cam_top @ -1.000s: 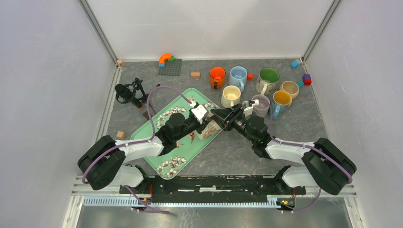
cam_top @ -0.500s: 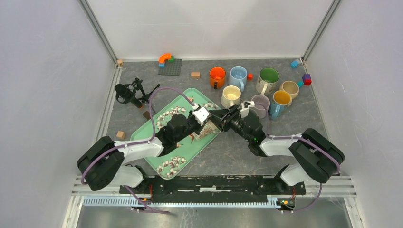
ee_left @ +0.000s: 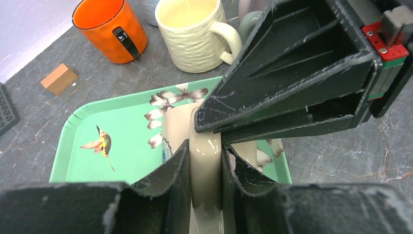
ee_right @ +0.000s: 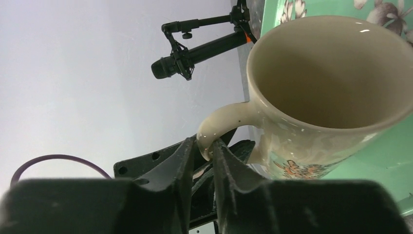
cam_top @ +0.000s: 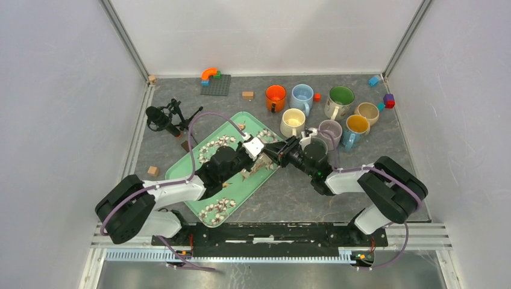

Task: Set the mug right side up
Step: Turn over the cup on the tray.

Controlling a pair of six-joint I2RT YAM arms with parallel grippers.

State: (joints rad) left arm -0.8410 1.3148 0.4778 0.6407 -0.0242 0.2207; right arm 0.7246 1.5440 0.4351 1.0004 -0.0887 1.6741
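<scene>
Left gripper (ee_left: 205, 163) and right gripper (ee_right: 204, 147) pinch mug (ee_right: 336, 131)

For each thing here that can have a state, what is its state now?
mug: tipped on its side over the tray, mouth toward the right arm, not yet upright.
left gripper: shut on the mug.
right gripper: shut on the mug's handle.
tray: flat on the table.
other mugs: all eight upright on the table.
</scene>
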